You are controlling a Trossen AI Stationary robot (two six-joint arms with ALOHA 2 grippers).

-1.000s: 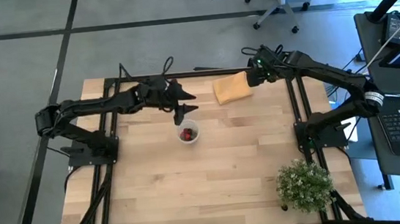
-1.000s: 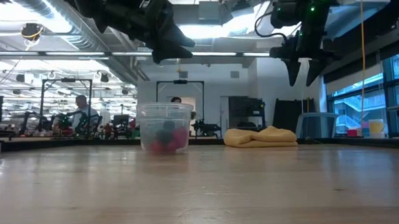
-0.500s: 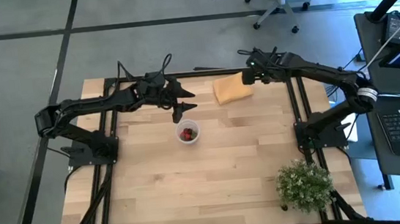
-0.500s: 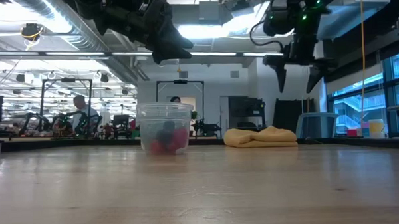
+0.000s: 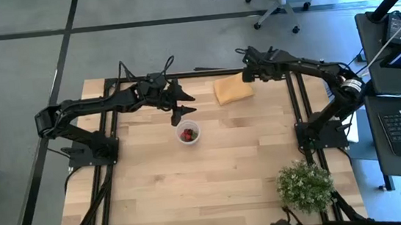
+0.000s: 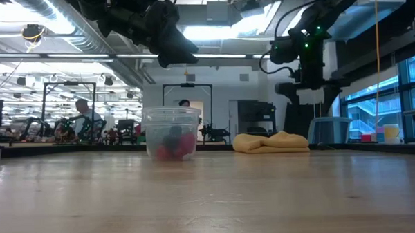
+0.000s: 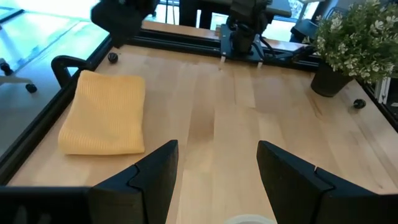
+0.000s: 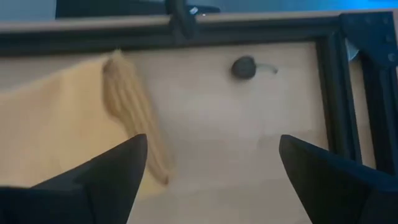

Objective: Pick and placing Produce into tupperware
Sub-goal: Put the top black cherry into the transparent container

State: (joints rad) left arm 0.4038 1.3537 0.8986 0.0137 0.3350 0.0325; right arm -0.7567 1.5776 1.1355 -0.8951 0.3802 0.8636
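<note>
- Left gripper [image 5: 179, 109]: fingers spread, empty, hanging above the table just behind the tupperware [image 5: 189, 134]; arm reaches in from the left edge.
- Right gripper [image 5: 245, 69]: fingers spread wide, empty, raised over the far edge beside the yellow cloth [image 5: 232, 89].
- Produce [image 6: 171, 147]: red and dark pieces inside the tupperware, mid-table.
- No legible writing.
</note>
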